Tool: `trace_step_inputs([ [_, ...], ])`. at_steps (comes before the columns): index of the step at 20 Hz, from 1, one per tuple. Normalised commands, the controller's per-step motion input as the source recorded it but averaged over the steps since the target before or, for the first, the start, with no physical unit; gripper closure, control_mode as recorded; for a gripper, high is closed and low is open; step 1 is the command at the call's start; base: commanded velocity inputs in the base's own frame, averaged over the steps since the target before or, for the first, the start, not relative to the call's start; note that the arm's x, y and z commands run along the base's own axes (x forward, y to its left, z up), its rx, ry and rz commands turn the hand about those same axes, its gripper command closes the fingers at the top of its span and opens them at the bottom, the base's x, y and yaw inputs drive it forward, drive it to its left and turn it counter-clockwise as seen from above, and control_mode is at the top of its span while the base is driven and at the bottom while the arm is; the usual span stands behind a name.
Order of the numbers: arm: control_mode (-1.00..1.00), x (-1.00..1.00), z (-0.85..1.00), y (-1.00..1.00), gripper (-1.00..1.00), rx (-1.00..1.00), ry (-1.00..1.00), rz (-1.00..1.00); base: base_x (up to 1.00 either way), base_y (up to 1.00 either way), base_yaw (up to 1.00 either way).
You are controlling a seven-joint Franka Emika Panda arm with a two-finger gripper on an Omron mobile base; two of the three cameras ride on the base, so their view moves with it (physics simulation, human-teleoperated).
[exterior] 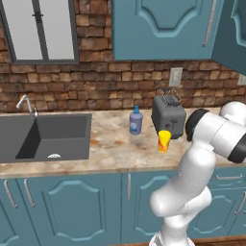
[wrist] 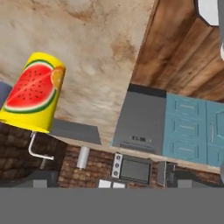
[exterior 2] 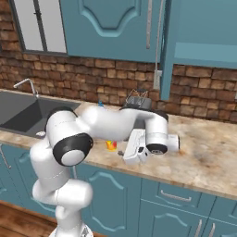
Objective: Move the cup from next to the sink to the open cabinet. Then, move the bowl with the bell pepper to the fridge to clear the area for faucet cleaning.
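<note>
From my remote seat I saw the white arm rising in front of the teal base cabinets, folded at the elbow with the forearm stretched low across the front of the marble counter. The gripper sat at the end of the wrist, just above the counter's front edge in the right base view; its tips were too small and dark there for me to read, and I could not tell whether the jaws were apart or together. Just beside it stood the cup, upright on the counter, yellow above and orange-red below, apart from the hand as far as I could judge. In the hand view the cup showed a watermelon print and lay off to the left of the frame, not between the finger tips. Right behind the cup was the grey toaster, and to its left the blue soap bottle. Further left the sink was sunk in the counter, well apart from the cup, with the faucet at its back edge. Above, against the brick wall, hung the cabinet, its door swung open and the teal shelf bare to view.
</note>
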Motion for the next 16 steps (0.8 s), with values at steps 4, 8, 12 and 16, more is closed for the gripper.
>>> trace_step_inputs([
  [4, -1.00, 0.09, 0.00, 0.37, -1.00, 0.00, 0.11, 0.00, 0.00, 0.00, 0.00],
  [8, -1.00, 0.00, -0.01, 0.36, -1.00, 0.00, 0.12, -0.02, 0.00, 0.00, 0.00],
  [12, -1.00, 0.15, 0.00, 0.32, -1.00, 0.00, 0.02, -0.14, 0.00, 0.00, 0.00],
  [16, -1.00, 0.05, 0.00, 0.46, -1.00, 0.00, 0.00, -0.24, 0.00, 0.00, 0.00],
])
